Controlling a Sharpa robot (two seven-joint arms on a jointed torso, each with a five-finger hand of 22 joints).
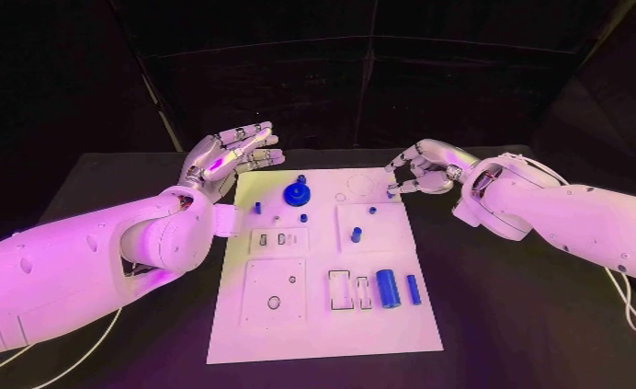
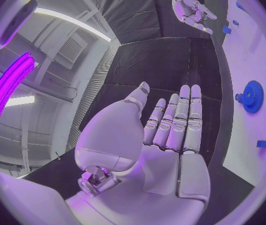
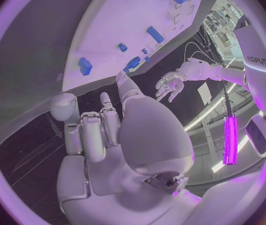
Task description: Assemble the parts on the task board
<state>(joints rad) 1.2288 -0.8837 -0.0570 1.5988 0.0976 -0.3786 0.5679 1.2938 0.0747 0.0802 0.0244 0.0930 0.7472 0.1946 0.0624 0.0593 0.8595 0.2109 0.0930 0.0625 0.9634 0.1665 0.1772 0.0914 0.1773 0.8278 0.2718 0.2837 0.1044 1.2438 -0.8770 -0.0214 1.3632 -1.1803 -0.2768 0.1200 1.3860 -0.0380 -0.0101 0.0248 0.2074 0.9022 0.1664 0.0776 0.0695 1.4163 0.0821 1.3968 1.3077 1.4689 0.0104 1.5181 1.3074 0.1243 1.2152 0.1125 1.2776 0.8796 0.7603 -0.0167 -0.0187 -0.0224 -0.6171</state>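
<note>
Two white arms, glossy smooth shells, bulbous at elbow and forearm. Left arm (image 1: 93, 256): rounded segments with a dark gap at the joint where inner mechanism shows. Right arm (image 1: 563, 214): similar rounded casing, thick wrist collar. Thin white cables trail beside both arms, one near each lower corner of the head view. Left hand (image 1: 232, 157) and right hand (image 1: 426, 171): silver, many-fingered, segmented fingers with dark seams between links. Wrist views show broad, smooth, pale palm plates (image 2: 160, 167), a bulky rounded thumb base (image 3: 151, 135), and a small metallic fitting with exposed hardware near each wrist. Grey lettering on the body.
</note>
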